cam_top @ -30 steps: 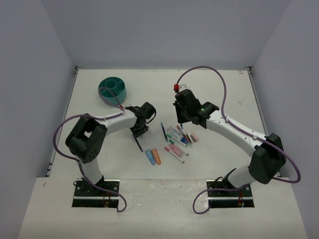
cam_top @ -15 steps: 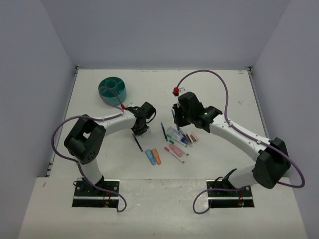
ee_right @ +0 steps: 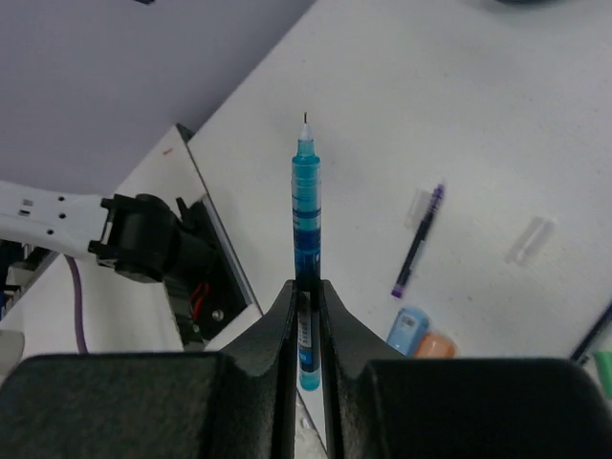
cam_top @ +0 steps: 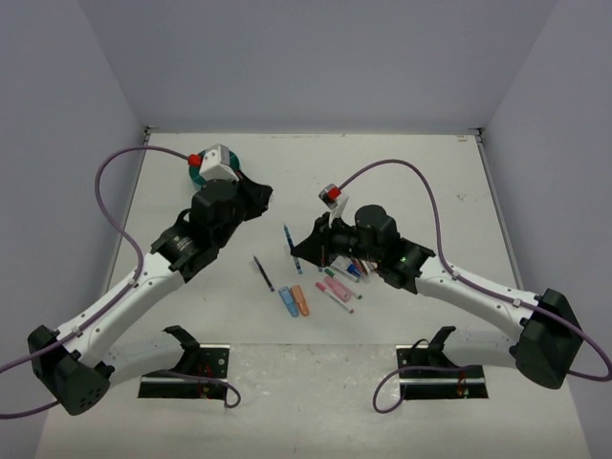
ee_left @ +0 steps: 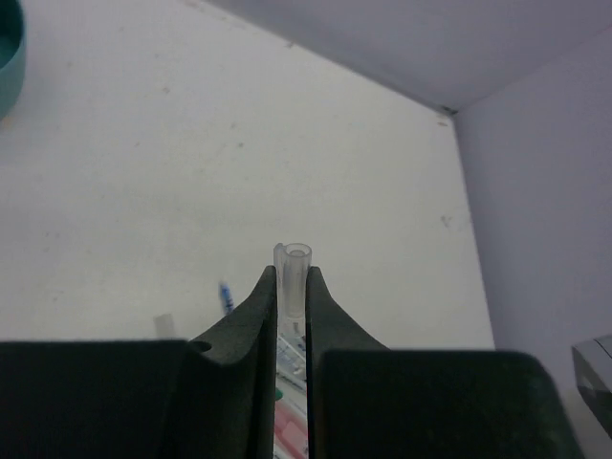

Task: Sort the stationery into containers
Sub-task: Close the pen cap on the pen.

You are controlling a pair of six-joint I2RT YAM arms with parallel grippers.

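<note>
In the left wrist view my left gripper (ee_left: 292, 274) is shut on a clear pen cap (ee_left: 293, 258), held above the table. From above, that gripper (cam_top: 256, 195) hangs beside the teal tub (cam_top: 195, 178), which my wrist mostly hides; its rim (ee_left: 8, 48) shows at the wrist view's left edge. My right gripper (ee_right: 306, 285) is shut on a blue pen (ee_right: 306, 206), tip pointing away, held in the air left of the stationery pile (cam_top: 342, 277). From above, the right gripper (cam_top: 308, 239) and the blue pen (cam_top: 289, 239) show at mid-table.
A dark pen (cam_top: 263, 273) lies on the table, with a blue stub (cam_top: 288, 302) and an orange stub (cam_top: 302, 301) nearer the front edge. A loose clear cap (ee_right: 529, 239) lies near the dark pen (ee_right: 418, 239). Grey walls close off three sides.
My left gripper shut on the clear cap near the dark pen, then rose and swung back toward the tub. My right arm moved left and higher, now showing a blue pen in its jaws.
</note>
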